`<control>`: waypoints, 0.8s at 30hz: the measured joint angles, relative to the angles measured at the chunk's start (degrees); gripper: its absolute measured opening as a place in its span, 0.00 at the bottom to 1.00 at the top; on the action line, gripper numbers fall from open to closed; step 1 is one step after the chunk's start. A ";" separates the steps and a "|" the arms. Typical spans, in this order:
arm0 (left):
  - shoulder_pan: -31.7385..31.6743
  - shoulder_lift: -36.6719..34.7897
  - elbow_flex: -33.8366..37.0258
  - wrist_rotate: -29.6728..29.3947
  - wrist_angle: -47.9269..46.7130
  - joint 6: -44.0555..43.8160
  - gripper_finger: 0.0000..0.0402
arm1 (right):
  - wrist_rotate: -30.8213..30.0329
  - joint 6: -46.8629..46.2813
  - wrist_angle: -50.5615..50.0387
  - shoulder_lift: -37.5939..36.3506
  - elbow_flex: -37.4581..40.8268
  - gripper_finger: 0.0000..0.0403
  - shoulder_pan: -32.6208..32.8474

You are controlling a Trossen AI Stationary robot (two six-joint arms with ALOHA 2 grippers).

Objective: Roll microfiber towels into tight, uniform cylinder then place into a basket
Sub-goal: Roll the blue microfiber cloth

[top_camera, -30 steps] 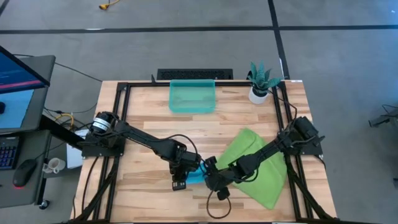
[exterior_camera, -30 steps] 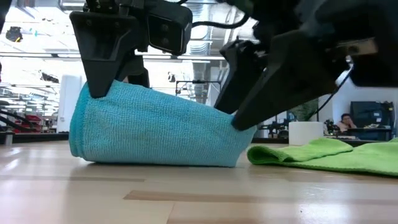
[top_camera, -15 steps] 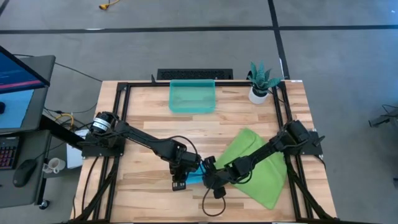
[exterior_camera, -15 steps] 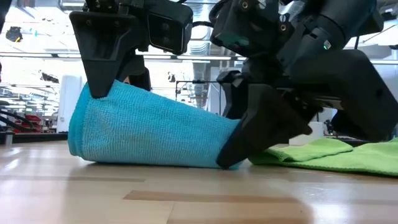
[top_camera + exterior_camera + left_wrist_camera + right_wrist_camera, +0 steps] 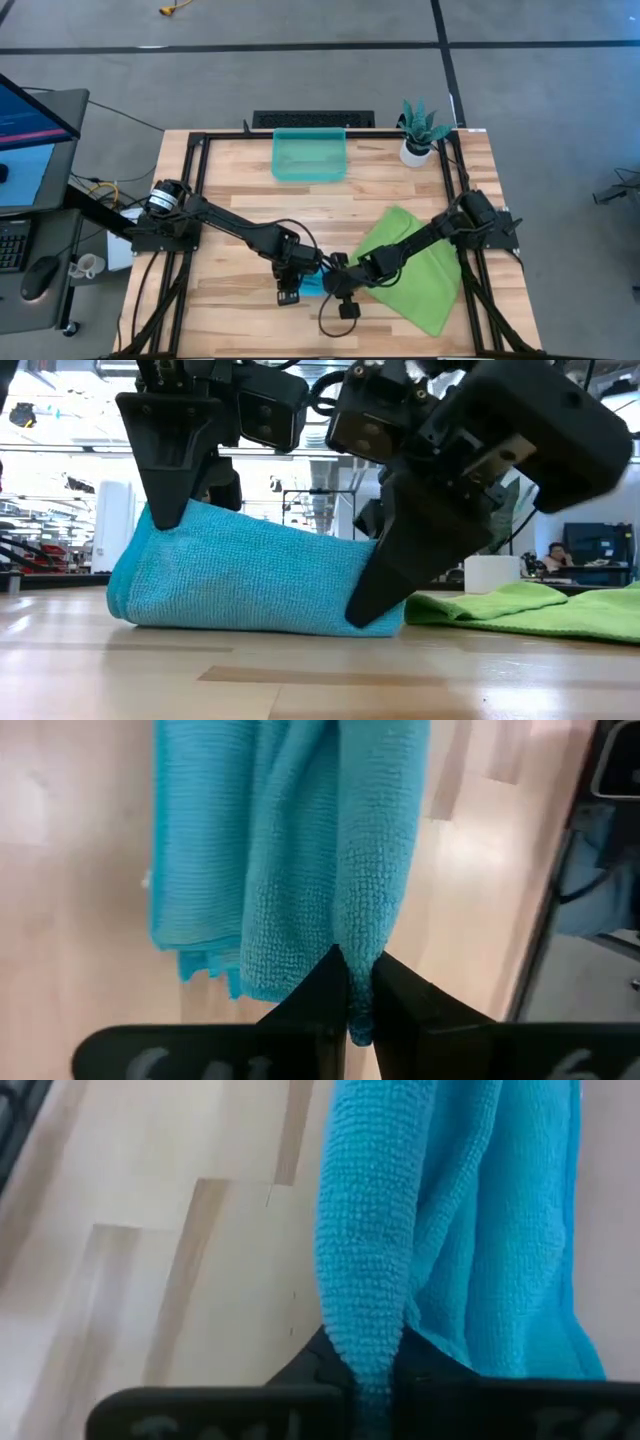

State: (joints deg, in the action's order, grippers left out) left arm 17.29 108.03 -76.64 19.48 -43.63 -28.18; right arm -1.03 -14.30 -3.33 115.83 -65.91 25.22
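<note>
Pinching opposite ends of the sky-blue towel (image 5: 250, 575), both grippers sit low at the table's near-centre edge. Left gripper (image 5: 355, 990) has its jaws pressed together on a fold of cloth; right gripper (image 5: 365, 1365) likewise clamps a fold. Blue towel rests bunched on the wooden table (image 5: 230, 170). Lime-green towel (image 5: 425, 275) lies flat just beside it, under the right arm. Basket (image 5: 310, 155) stands well apart at the far edge.
</note>
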 joint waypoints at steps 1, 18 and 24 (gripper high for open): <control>0.02 0.00 0.00 -0.76 -0.42 0.00 0.07 | 0.73 -0.78 -0.03 -0.01 0.00 0.08 -0.15; 0.21 -0.49 0.00 -6.22 -8.27 0.02 0.35 | 3.14 -12.69 -0.11 0.04 0.02 0.05 -1.60; 2.59 -4.71 -0.48 -12.25 -12.83 0.00 0.35 | 4.11 -14.39 -0.26 0.09 0.09 0.05 -2.47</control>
State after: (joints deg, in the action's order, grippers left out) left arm 19.88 103.32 -77.12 7.24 -56.45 -28.18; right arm 3.08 -28.70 -3.60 115.92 -65.82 22.75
